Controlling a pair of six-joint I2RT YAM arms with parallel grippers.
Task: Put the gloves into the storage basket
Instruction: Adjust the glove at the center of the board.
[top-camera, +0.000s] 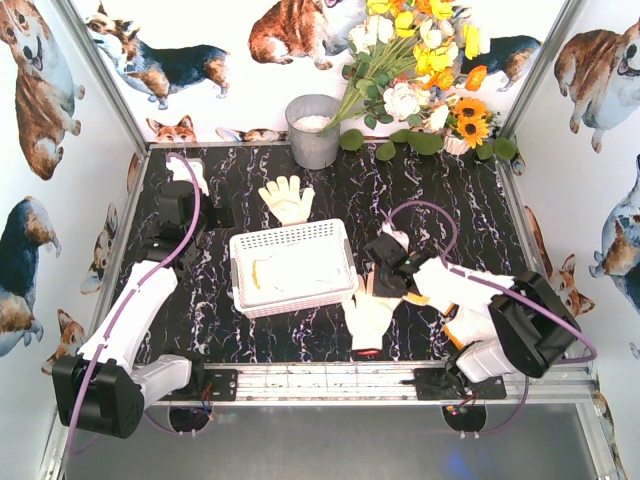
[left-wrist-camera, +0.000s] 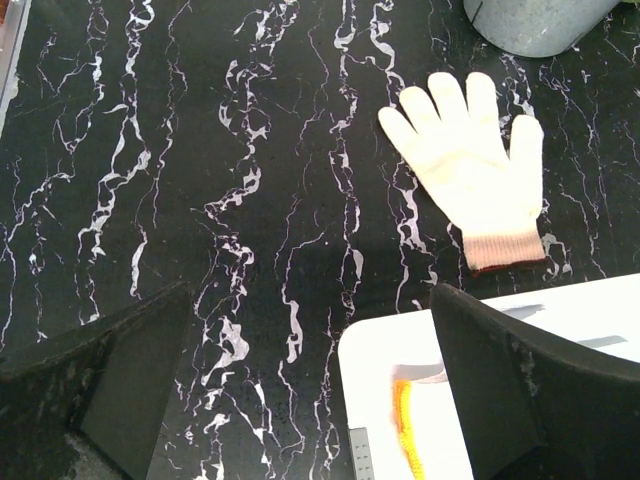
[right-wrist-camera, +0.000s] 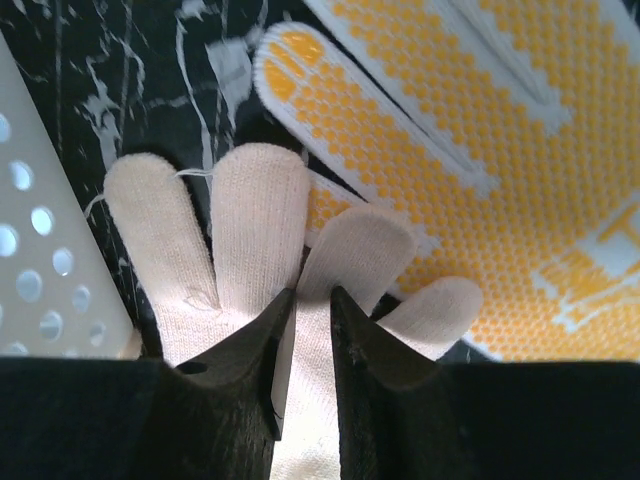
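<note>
Beside the storage basket (top-camera: 300, 300), a cream glove (right-wrist-camera: 255, 210) is clamped by the right gripper (right-wrist-camera: 312, 292) for lifting in. Meanwhile the left gripper (left-wrist-camera: 310, 300) is seen wide open, empty.

White walls (top-camera: 230, 100) printed with corgi dogs close in three sides, joined by silver metal posts (top-camera: 100, 70). The table (top-camera: 470, 200) is black with white marble veins. At its back stand a grey bucket (top-camera: 313, 135) and a bunch of yellow, white and orange flowers (top-camera: 420, 60). The light is bright and even.
</note>
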